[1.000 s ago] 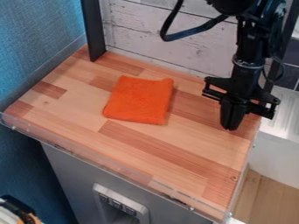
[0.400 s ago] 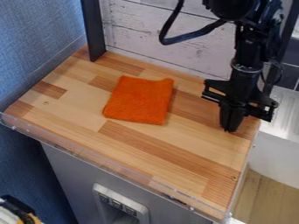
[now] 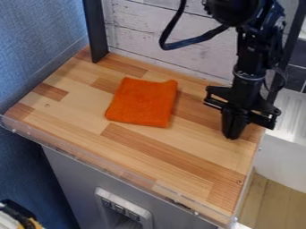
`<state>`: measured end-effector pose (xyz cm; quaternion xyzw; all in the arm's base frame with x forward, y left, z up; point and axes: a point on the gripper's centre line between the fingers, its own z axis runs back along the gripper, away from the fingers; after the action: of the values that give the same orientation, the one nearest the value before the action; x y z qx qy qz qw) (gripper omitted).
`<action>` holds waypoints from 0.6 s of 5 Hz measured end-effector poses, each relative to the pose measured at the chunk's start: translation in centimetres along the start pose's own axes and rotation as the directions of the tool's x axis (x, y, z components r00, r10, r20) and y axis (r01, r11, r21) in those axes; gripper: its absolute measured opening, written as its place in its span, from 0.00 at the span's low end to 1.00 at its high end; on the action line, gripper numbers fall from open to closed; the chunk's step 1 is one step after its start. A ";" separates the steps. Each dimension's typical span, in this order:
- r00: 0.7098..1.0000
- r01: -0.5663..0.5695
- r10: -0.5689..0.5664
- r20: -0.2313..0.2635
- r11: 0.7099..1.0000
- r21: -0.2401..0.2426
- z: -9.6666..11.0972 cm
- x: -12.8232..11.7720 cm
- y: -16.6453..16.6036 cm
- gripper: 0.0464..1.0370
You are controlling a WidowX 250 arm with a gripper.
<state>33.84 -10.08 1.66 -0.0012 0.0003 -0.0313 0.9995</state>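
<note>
The black gripper hangs down by the right side of the wooden top. Its two fingers are pressed close together, so it is clenched shut. I can't tell if the tips touch the wood or hang just over it. The orange cloth is the thing nearest to it. The cloth lies flat on the wood, well apart from the gripper, to the left of it in the view and closer to the back. It looks like a soft square, and its top edge dips a bit in the middle. The wood has light and dark strips. Behind it is a wall of white boards, with a black post at the back left corner. A fat black cable bends down from the arm in front of the boards. A clear strip runs along the front edge of the wood. A blue wall is on the far left
</note>
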 end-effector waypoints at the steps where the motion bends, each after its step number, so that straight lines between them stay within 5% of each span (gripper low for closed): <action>1: 1.000 -0.003 0.003 -0.004 1.000 0.001 -0.6 -0.4 0.7 0.01; 3: 1.000 -0.014 0.014 0.012 1.000 -0.004 -1.0 -0.8 3.3 0.01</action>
<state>33.27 -6.75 0.69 -0.0034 -0.0056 -0.0241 0.9997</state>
